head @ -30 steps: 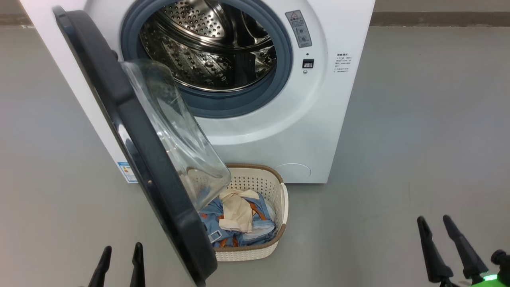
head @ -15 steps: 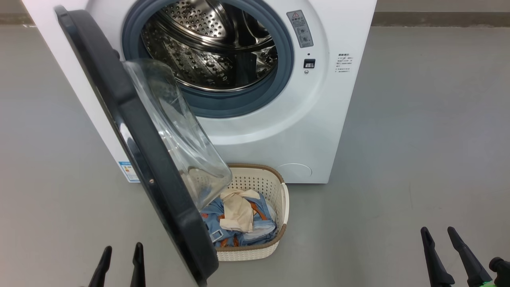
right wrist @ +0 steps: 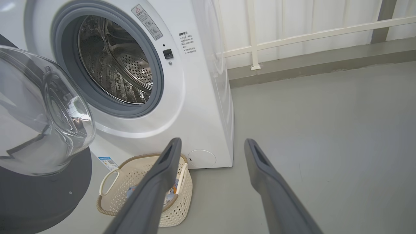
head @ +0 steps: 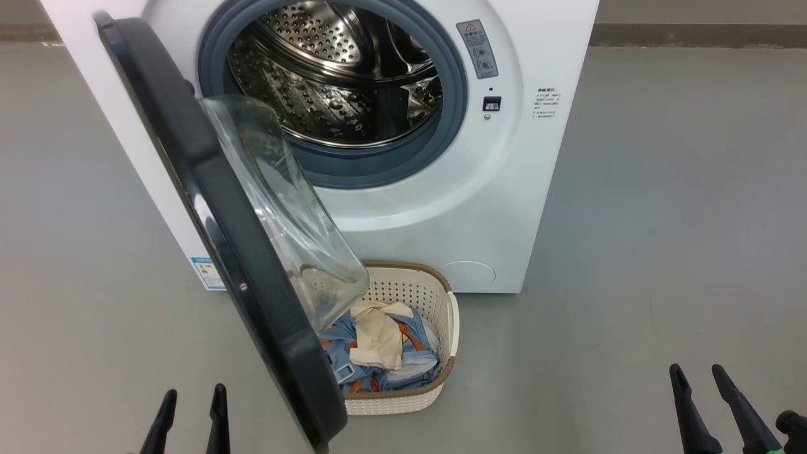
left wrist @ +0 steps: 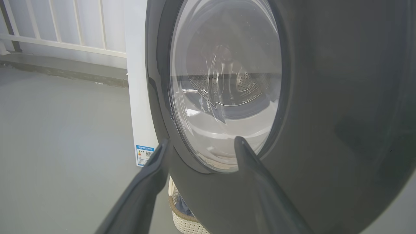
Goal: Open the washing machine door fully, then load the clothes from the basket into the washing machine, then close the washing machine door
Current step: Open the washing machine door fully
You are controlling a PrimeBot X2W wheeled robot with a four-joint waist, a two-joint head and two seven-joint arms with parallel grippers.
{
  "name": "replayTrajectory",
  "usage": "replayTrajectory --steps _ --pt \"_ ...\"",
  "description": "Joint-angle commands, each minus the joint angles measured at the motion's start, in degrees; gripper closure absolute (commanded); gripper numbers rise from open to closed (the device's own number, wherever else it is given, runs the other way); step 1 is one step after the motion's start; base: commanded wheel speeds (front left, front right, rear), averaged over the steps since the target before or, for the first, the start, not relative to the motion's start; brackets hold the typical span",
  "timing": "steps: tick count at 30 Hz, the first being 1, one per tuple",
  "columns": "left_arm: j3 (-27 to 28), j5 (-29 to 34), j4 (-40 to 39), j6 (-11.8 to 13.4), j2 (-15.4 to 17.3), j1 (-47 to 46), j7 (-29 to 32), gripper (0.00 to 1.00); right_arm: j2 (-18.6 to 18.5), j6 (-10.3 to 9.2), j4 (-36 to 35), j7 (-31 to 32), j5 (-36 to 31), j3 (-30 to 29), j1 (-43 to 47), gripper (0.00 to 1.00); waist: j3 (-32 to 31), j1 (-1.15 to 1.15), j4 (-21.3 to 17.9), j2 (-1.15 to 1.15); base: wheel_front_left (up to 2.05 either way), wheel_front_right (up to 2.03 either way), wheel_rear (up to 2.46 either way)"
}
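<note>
The washing machine [head: 441,208] is white, its gasket [head: 378,170] grey, its door [head: 202,189] glossy black. The basket [head: 391,403] is cream with a brown rim; the clothes [head: 378,343] are light blue with orange print.

R gripper [head: 696,369] sank lower – cam shifted slightly.

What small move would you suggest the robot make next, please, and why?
Probably bring the open, empty left gripper to the free edge of the washing machine door and swing it wider. The door stands only partly open, and its glass bowl overhangs the basket and covers part of the clothes.
</note>
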Motion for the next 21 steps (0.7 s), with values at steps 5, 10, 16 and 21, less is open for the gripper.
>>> replayTrajectory --steps 5,10,16,21 --pt "1.89 0.52 -1.2 -0.09 0.26 -1.13 -0.37 0.0 -0.89 0.09 -0.93 -0.69 -0.38 1.11 0.05 0.0 -0.01 0.0 0.06 0.0 0.0 0.0 0.0" --pt "2.51 -0.97 -0.69 -0.09 0.26 -1.06 -0.37 1.0 -0.91 0.09 -0.83 -0.69 -0.28 1.11 0.04 0.0 -0.06 0.0 0.16 0.0 0.0 0.0 0.0" --pt "3.9 -1.72 -0.73 -0.09 0.26 -1.15 -0.37 1.0 -0.91 0.09 -0.87 -0.69 -0.24 1.05 0.15 0.0 -0.17 0.0 0.28 0.0 0.0 0.0 0.0" --pt "8.11 -2.82 -3.18 -0.09 0.26 -2.68 -0.37 1.0 -0.88 0.09 -0.99 -0.69 -0.28 0.83 0.46 0.0 -0.2 0.0 0.65 0.0 0.0 0.0 0.0"
